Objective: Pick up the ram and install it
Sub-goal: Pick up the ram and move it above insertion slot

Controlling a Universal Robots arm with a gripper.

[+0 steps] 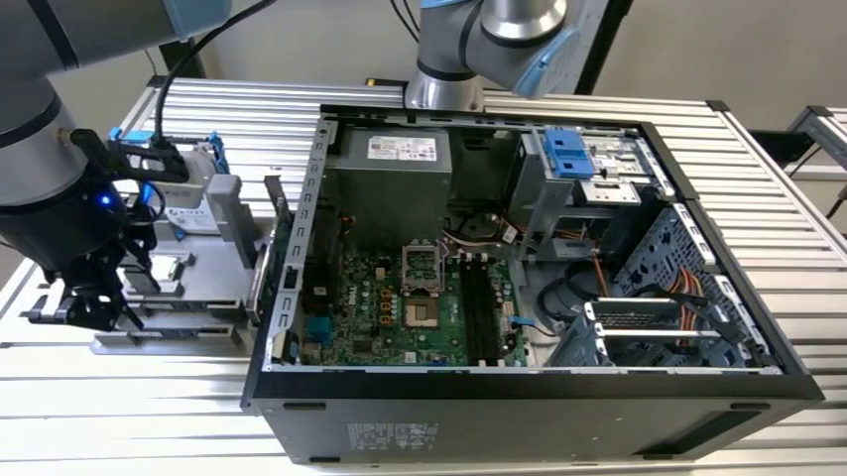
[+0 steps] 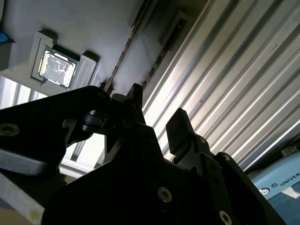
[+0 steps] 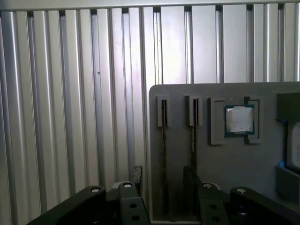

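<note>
In the first wrist view the ram (image 3: pixel 163 140) stands on edge in a slot of the grey parts tray (image 3: pixel 262 159), seen as a thin dark strip. A second like strip (image 3: pixel 193 136) stands in the neighbouring slot. My gripper (image 3: pixel 163 177) is open, its two black fingertips (image 3: pixel 137 174) either side of the first slot's line, just short of the strip. The second wrist view shows the same fingertips (image 2: pixel 136 101) apart, with the ram's edge (image 2: pixel 125 49) running away beyond them. In the exterior view the gripper (image 1: pixel 90 302) hangs low over the tray (image 1: pixel 198 322), at the exterior view's left of the open computer case (image 1: pixel 530 392).
A silver processor chip (image 3: pixel 239 119) lies in a tray pocket beside the slots. The tray rests on a ribbed aluminium table (image 3: pixel 70 117). Inside the case the green motherboard (image 1: pixel 384 317) carries long black slots (image 1: pixel 479 307). A second arm's base (image 1: pixel 443 84) stands behind the case.
</note>
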